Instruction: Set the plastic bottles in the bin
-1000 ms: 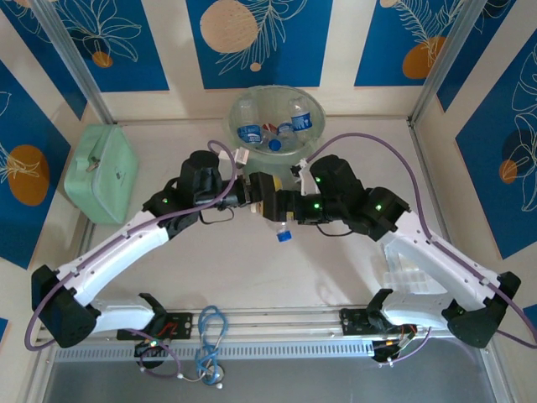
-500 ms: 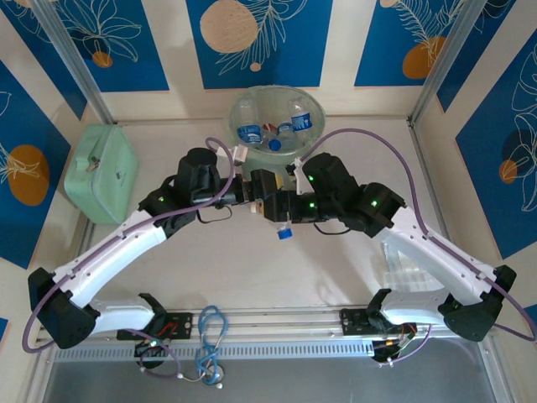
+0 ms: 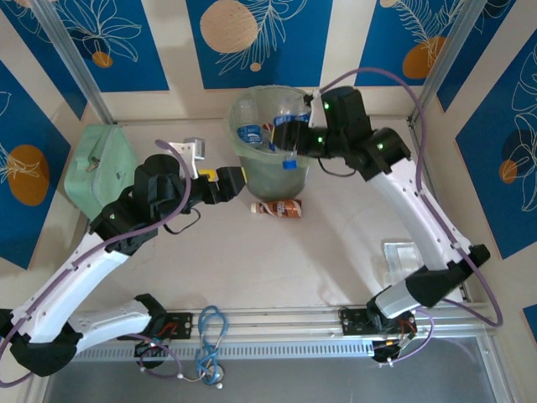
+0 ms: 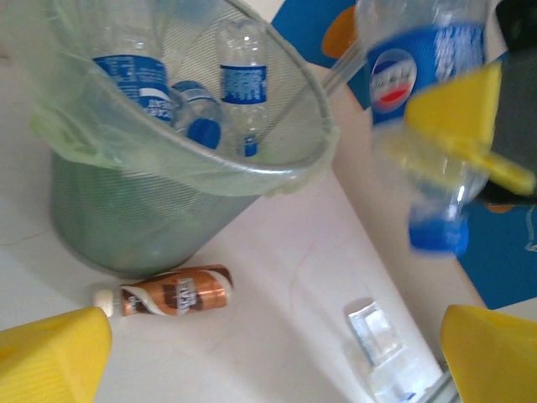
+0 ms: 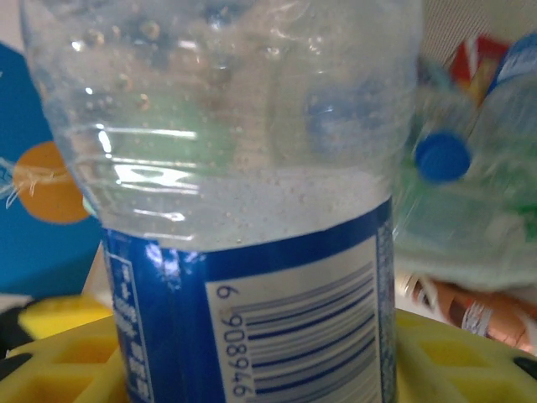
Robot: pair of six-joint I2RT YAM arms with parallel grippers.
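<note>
The pale green bin (image 3: 263, 172) stands at the table's far middle with several clear blue-labelled bottles (image 3: 249, 132) inside. My right gripper (image 3: 288, 139) is shut on a clear bottle (image 3: 289, 154), held cap down over the bin's near right rim. In the right wrist view this bottle (image 5: 252, 210) sits between my yellow fingers (image 5: 470, 361). The left wrist view has it (image 4: 428, 101) hanging right of the bin (image 4: 126, 227). A brown bottle (image 3: 280, 207) lies on the table against the bin's base. My left gripper (image 3: 238, 179) is open and empty, just left of the bin.
A flat mint-green case (image 3: 102, 172) lies at the far left. A small clear plastic piece (image 3: 401, 252) lies on the table at the right. Cables (image 3: 210, 336) lie on the near rail between the arm bases.
My right arm has carried the clear bottle from the table's middle up to the bin's rim. The left gripper has drawn back to the left. The brown bottle now lies uncovered.
</note>
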